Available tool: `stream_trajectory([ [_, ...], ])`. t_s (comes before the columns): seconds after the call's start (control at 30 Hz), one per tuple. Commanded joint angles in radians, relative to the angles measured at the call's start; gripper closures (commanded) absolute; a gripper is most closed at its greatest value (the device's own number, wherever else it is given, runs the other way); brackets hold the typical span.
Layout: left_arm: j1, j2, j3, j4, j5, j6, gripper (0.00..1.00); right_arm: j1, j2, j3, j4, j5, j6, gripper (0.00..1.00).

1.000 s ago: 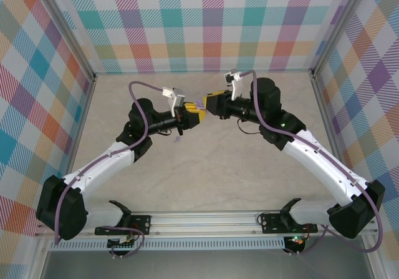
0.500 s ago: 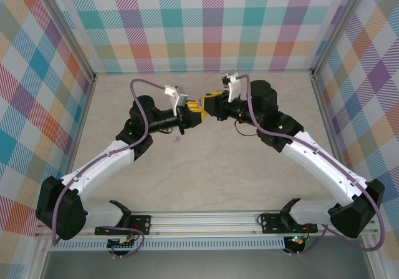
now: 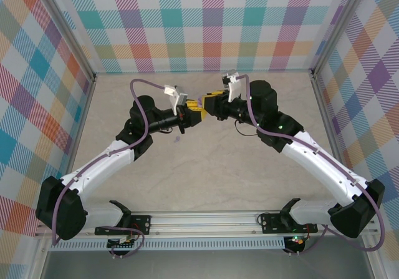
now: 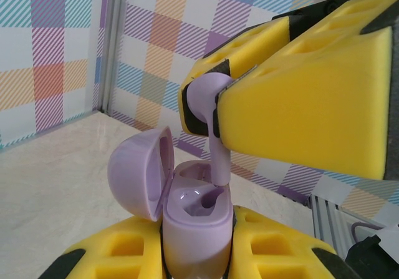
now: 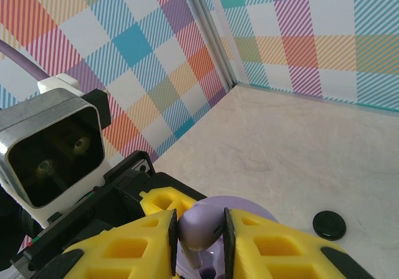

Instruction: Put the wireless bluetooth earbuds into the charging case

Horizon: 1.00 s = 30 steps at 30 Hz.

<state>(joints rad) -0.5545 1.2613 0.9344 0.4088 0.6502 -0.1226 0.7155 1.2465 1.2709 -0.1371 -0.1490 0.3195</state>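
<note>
Left hand (image 3: 196,113) is clenched around a lilac plastic charging case (image 4: 194,229), its domed lid (image 4: 138,173) hinged open, above the far middle of the beige tabletop (image 5: 324,148). Right hand (image 3: 209,98) pinches a lilac stemmed earbud (image 4: 208,99), its stem pointing down with the tip at the case's open socket. A round black puck (image 5: 329,224) lies on the tabletop.

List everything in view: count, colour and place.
charging case: one, lilac, lid open, held in the left pincer
earbud: one, lilac, held in the right pincer, stem over the case's opening
small item: one, lilac, lying on the table, too small to identify
disc: one, black, round, on the table
table: one, beige
walls: plaid, multicoloured, around the table
left pincer: one, yellow, shut on the charging case
right pincer: one, yellow, shut on the earbud
</note>
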Motion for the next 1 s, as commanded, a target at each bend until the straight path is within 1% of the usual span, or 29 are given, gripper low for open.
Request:
stream_trajectory([
  [0.0, -0.012, -0.031, 0.043, 0.018, -0.003, -0.015, 0.9, 0.008, -0.017, 0.022, 0.003, 0.009, -0.023, 0.73],
  [0.27, -0.012, -0.033, 0.043, 0.025, 0.009, -0.018, 0.91, 0.009, -0.003, 0.033, -0.007, 0.007, -0.027, 0.72],
  [0.5, -0.012, -0.036, 0.041, 0.03, -0.012, -0.024, 0.91, 0.008, 0.004, 0.036, -0.018, 0.005, -0.028, 0.72],
  [0.8, -0.012, -0.037, 0.04, 0.044, -0.013, -0.037, 0.91, 0.008, 0.013, 0.038, -0.025, 0.003, -0.027, 0.71],
  [0.97, -0.012, -0.037, 0.04, 0.042, 0.005, -0.038, 0.91, 0.009, 0.016, 0.036, -0.025, 0.021, -0.021, 0.71],
])
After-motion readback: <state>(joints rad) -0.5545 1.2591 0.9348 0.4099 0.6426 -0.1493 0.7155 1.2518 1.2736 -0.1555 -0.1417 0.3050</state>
